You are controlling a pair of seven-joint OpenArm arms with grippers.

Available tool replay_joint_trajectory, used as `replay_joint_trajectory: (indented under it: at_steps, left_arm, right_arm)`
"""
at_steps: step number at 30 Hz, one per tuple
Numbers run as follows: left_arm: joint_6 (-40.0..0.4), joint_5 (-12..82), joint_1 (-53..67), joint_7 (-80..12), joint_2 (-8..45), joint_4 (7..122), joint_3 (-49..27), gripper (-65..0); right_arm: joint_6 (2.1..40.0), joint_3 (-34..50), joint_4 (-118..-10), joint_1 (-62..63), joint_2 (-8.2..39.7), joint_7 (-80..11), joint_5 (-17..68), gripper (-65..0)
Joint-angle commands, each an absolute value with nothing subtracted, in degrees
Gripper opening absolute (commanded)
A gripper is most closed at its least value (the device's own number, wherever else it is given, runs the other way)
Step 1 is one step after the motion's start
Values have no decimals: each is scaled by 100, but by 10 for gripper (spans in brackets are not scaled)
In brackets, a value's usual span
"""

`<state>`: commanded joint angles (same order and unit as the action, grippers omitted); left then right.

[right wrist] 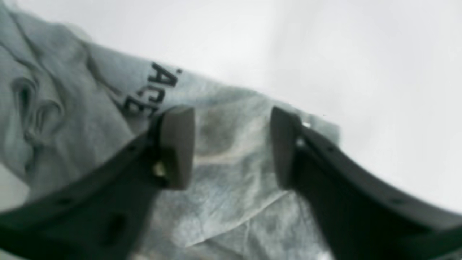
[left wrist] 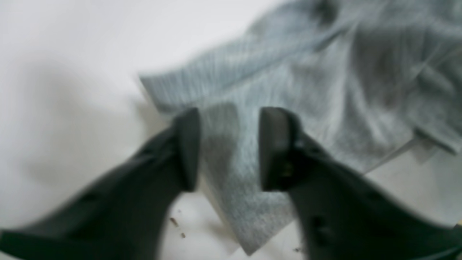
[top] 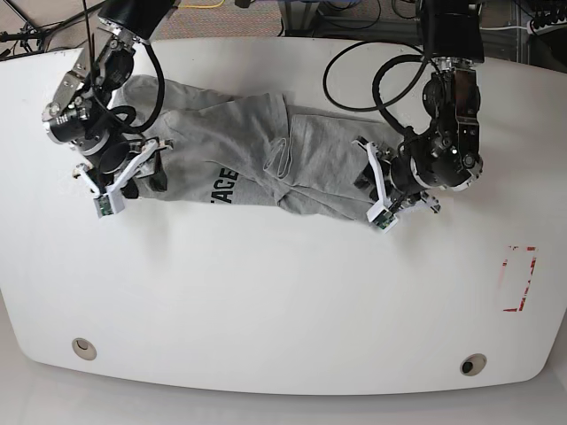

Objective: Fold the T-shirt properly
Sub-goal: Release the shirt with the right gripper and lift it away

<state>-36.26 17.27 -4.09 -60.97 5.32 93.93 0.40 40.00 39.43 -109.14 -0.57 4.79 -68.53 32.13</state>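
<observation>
Both end effectors, left (left wrist: 229, 148) and right (right wrist: 231, 146), gape empty over the crumpled T-shirt (top: 257, 155) on the white table (top: 283, 292)

One grey T-shirt (top: 257, 159) lies on one white table (top: 283, 301). Two robot arms reach over it, each with one gripper: the left gripper (top: 376, 188) and the right gripper (top: 124, 180). Two round holes and one red-outlined rectangle (top: 518, 279) mark the tabletop.
</observation>
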Motion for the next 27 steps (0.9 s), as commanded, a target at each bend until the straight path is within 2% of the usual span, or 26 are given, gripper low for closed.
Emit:
replay_joint_trajectory:
  at_steps: [3,5,7,12,17,23,27]
  left_arm:
    - [-3626,1727,-391,-6070,532,9130,-13,-582]
    - [-3626,1727,-330,-6062,532,9059,-119,-582]
    - [-3635,1727,-286,-6062,532,9024,-207,-582]
    - [-3644,1727,-242,-6062,541,9024,-268,-582]
    - [-3644,1727,-242,-6062,611,9015,-251,-582]
    - [-3653,1727,-251,-6062,646,9015,-242,-582]
    - [-3653,1727,-251,-6062,646,9042,-242,-582]
  right_arm:
    - [4000,4488,-10563,57,532,-7055,3837,-65]
    - [4000,4884,-10211,119,585,-7187,4145,-19]
    - [4000,5262,-9754,163,813,-7292,4453,0]
    - [4000,5569,-8637,145,1279,-7292,4884,-3]
    - [4000,5613,-7978,119,1613,-7090,4901,-16]
    - [4000,5534,-7723,-13,1657,-6993,4892,-38]
    - [4000,5138,-7679,-66,1640,-6897,4892,-36]
